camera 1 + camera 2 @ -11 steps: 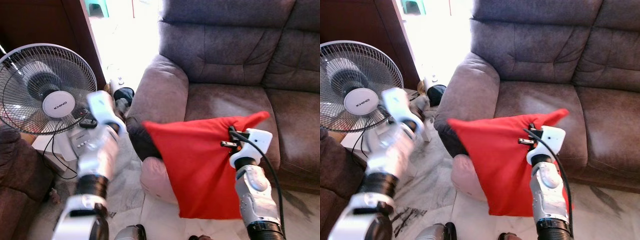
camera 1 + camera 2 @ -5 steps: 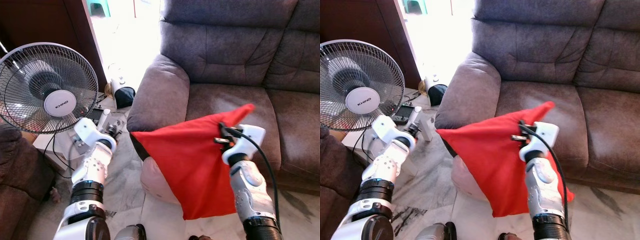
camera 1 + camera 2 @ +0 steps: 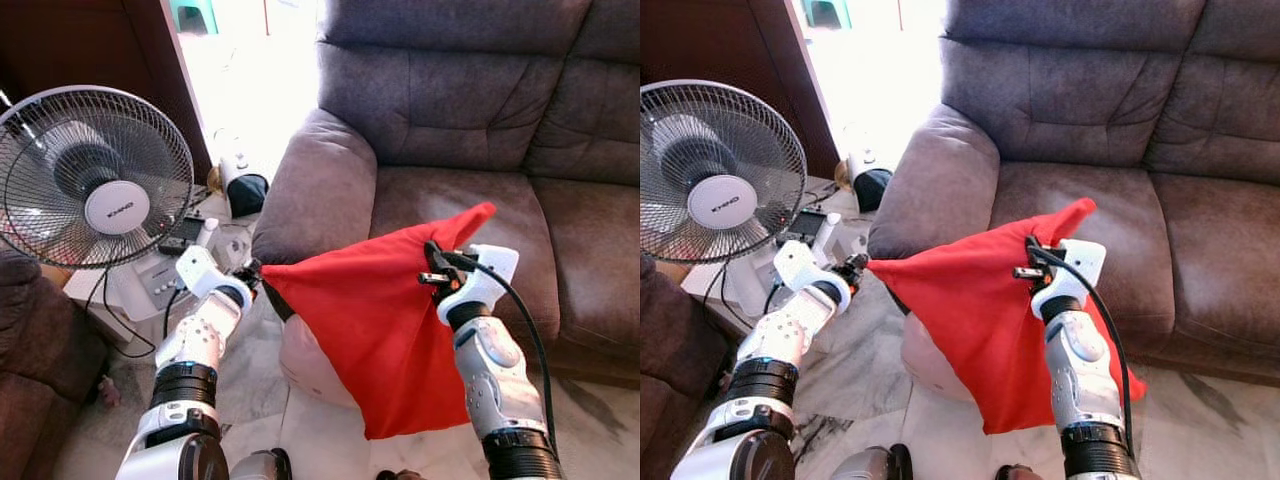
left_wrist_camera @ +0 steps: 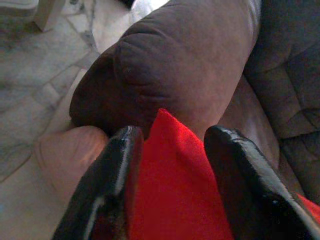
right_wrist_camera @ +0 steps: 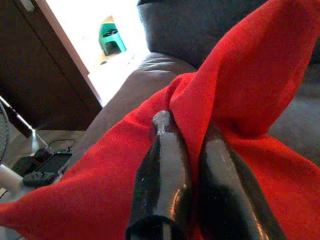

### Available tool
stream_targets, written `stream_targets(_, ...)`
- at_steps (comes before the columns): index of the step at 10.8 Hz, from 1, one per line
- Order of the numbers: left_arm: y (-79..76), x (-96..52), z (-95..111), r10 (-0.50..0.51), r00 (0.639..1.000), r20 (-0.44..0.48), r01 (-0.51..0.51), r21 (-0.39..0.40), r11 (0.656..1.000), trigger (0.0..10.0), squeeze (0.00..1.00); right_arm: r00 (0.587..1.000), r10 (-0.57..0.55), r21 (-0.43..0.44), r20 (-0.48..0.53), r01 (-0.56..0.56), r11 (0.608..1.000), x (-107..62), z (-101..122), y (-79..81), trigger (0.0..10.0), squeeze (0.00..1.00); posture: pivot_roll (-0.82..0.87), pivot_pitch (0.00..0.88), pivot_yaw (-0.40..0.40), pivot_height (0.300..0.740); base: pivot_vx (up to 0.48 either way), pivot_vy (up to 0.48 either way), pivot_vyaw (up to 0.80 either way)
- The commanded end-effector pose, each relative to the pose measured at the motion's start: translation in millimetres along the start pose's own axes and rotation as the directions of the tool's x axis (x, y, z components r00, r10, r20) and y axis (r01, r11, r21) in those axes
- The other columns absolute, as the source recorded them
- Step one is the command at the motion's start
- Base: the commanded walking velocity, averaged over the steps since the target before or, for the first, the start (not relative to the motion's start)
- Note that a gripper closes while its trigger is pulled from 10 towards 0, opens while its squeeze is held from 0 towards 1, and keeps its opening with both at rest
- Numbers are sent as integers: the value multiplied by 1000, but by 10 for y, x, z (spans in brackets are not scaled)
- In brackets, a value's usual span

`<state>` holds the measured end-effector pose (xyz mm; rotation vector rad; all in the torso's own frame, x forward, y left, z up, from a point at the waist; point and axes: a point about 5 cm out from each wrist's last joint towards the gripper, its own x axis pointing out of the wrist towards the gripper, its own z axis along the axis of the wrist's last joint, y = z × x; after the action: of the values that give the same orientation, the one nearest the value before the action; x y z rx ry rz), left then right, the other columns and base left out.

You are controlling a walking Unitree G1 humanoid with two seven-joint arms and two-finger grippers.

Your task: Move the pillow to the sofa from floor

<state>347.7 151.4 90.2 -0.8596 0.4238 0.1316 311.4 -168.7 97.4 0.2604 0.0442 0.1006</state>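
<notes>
**Red pillow held up in front of the sofa**

Hanging in mid-frame, the red pillow (image 3: 385, 330) is off the floor, in front of the sofa (image 3: 470, 130) and not yet resting on it. The right gripper (image 3: 432, 275) pinches a fold of fabric near the pillow's upper right corner; in the right wrist view its two black fingers (image 5: 165, 175) are closed tight on the red cloth. The left gripper (image 3: 252, 272) sits at the pillow's left corner, just below the sofa's armrest (image 3: 315, 190); in the left wrist view its fingers (image 4: 112, 180) stand apart on either side of that corner, not pressed together. A pale pink cushion (image 3: 310, 355) lies on the floor behind the pillow's lower edge. At the upper left of the frame stands a fan (image 3: 95, 180) beside a dark wooden cabinet (image 3: 90, 50).
</notes>
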Motion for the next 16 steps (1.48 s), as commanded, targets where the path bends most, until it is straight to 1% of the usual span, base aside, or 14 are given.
stream_targets(1,15,13,-5,29,999,-28,-29,8,1000,10000,1000,986,74,-28,147,-70,997,93,359,133,10000,0,38,58,10,740,0,0,0)
stream_targets(3,-59,11,-71,-14,996,-92,14,0,1000,10000,1000,986,77,-26,149,-74,997,93,359,140,10000,0,38,51,11,740,0,0,0)
stream_targets(4,-98,14,-128,-9,993,-118,11,11,1000,10000,0,985,82,-25,152,-79,997,100,370,155,10000,0,36,46,11,740,0,0,0)
stream_targets(6,-74,34,-174,14,991,-132,-13,11,1000,10000,0,984,86,-24,156,-83,996,107,388,157,10000,0,31,45,8,740,0,0,0)
stream_targets(7,-67,53,-177,7,992,-128,-6,13,1000,10000,0,983,88,-18,161,-86,996,108,406,155,10000,0,33,52,4,740,0,0,0)
stream_targets(9,-50,108,-184,11,991,-132,-16,-34,999,10000,0,982,94,-7,166,-94,996,108,431,157,10000,0,28,65,0,740,0,0,0)
stream_targets(10,-11,126,-205,39,990,-137,-47,-56,997,10000,0,981,93,-6,169,-94,996,108,446,152,10000,0,27,68,-2,740,0,0,0)
stream_targets(11,15,148,-248,30,989,-148,-46,-111,993,10000,0,980,95,2,172,-97,995,106,460,152,10000,0,20,72,-4,740,0,0,0)
stream_targets(12,19,158,-258,21,989,-149,-38,-114,993,10000,0,980,97,2,173,-98,995,103,467,150,10000,0,21,73,-4,740,0,0,0)
stream_targets(13,96,176,-283,56,987,-150,-70,-87,994,10000,0,980,98,4,172,-100,995,102,472,149,10000,0,21,73,-4,740,0,0,0)
stream_targets(14,88,188,-243,24,995,-98,-39,-154,987,10000,0,980,99,5,173,-101,995,102,477,148,10000,0,18,78,-7,740,0,0,0)
stream_targets(15,71,195,-203,3,997,-71,-16,-181,983,10000,0,980,101,5,173,-103,995,100,481,150,10000,0,11,80,-10,740,0,0,0)
stream_targets(16,86,205,-184,11,999,-41,-19,-201,979,10000,0,979,106,3,171,-108,994,98,487,149,10000,0,7,81,-13,740,0,0,0)
